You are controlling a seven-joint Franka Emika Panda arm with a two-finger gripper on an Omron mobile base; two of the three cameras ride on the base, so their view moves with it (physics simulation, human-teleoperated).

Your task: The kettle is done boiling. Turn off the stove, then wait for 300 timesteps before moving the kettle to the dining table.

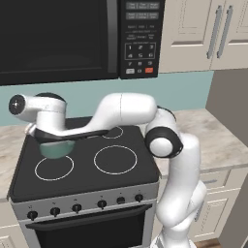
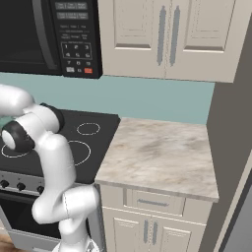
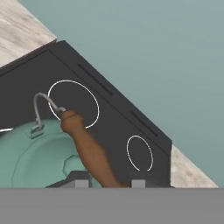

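Two dark fingertips [image 3: 78, 180] rise at the bottom of the hand view, and the kettle's [image 3: 35, 157] teal-green body spreads to their left and beneath them, on the black stove [image 3: 113, 118]. Between the fingertips runs the kettle's brown handle [image 3: 89, 153], and the gripper [image 3: 107, 183] is open around it. Just above the right fingertip lies a small white-ringed burner [image 3: 140, 153].

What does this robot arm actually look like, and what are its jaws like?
The arm is glossy white, built of rounded tube-like segments joined by dark grey rings and round end caps. No cables or markings show. In the hand view, the gripper ends in two small, blocky dark grey tips.
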